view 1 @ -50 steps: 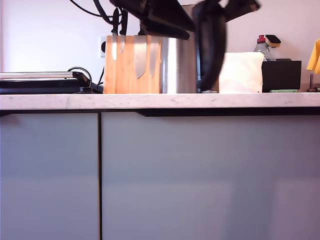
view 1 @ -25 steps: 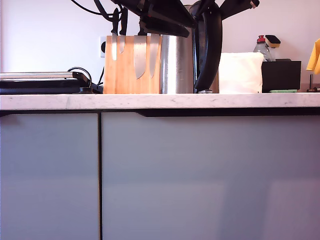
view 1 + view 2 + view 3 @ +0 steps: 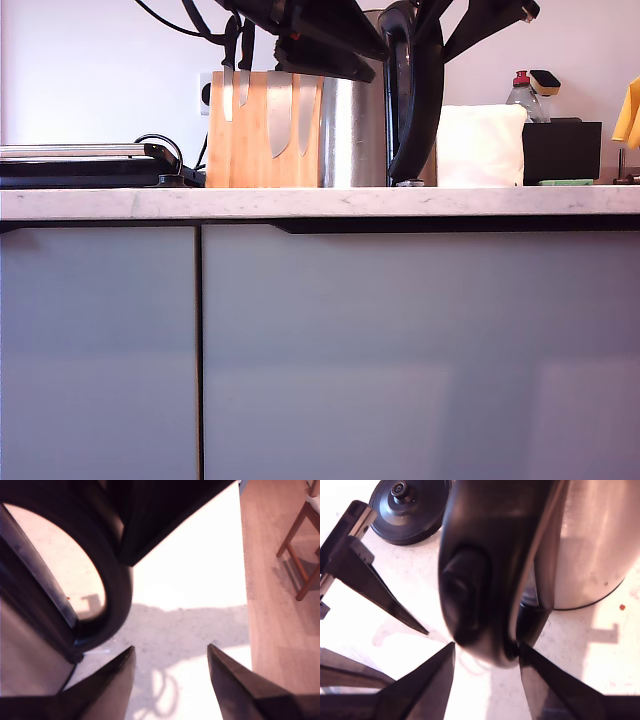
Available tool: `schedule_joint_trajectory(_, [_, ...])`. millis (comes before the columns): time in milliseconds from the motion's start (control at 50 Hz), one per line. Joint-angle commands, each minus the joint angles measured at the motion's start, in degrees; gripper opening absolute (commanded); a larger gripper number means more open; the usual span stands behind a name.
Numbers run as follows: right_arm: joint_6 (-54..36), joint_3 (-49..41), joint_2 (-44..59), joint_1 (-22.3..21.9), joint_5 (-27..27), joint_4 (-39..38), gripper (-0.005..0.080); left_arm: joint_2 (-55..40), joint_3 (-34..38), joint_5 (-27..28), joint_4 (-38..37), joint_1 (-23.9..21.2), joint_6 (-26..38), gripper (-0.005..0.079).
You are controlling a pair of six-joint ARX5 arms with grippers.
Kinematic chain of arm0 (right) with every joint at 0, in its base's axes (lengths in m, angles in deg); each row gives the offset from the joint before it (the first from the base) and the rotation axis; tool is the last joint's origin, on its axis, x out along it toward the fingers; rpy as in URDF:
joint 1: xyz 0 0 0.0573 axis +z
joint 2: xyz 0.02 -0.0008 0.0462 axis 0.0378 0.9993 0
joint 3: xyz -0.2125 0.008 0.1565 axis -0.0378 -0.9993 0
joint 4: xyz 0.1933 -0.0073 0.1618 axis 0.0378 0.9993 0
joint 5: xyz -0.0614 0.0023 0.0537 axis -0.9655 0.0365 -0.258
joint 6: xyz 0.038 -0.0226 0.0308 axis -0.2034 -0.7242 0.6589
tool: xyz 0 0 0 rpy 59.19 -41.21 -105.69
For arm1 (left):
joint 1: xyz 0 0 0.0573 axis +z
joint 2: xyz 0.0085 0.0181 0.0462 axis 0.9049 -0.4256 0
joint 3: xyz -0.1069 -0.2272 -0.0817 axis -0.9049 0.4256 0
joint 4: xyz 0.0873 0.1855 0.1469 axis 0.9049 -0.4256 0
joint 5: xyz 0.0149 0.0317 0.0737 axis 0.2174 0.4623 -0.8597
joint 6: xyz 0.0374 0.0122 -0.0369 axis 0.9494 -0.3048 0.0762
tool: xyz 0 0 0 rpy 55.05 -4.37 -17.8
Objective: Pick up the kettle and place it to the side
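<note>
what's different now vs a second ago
The kettle has stayed put: its black handle, just as a second ago, stands sharp and edge-on, base on the counter. The dark arm piece at the exterior view's upper right shifted slightly rightward. Knife block, white towel and black box stayed put.

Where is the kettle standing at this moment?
In the exterior view the kettle stands on the counter near the middle, directly to the right of the knife block, with a white cloth further right.
</note>
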Motion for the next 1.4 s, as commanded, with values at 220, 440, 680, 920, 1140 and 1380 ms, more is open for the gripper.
schedule_joint_trajectory(220, [0.0,0.4,-9.0,0.2,-1.3,2.0,0.0204,7.6,-0.5,0.0,-5.9,0.4,-0.2,0.0075])
schedule_joint_trajectory(440, [0.7,0.4,-12.2,0.2,-1.1,2.2,-0.0006,11.5,-0.5,-1.7,-13.6,0.6,-1.7,-0.0018])
schedule_joint_trajectory(680, [1.3,0.4,-12.5,0.2,-1.7,0.4,-0.0006,13.8,-0.5,-4.8,-18.2,2.5,-3.3,-0.0018])
schedule_joint_trajectory(920, [2.3,0.3,-12.6,0.2,-11.1,-4.7,-0.0006,14.0,-0.5,-11.5,-14.7,6.6,-5.7,-0.0018])
schedule_joint_trajectory(1140, [3.4,-0.6,-12.9,-0.2,-17.0,-8.4,-0.0006,14.0,-0.5,-12.9,-12.2,12.2,-6.1,-0.0018])
schedule_joint_trajectory(1380, [1.9,-2.5,-13.9,-0.9,-19.4,-12.0,-0.0007,14.0,1.2,-12.8,-7.0,17.6,-7.6,-0.0018])
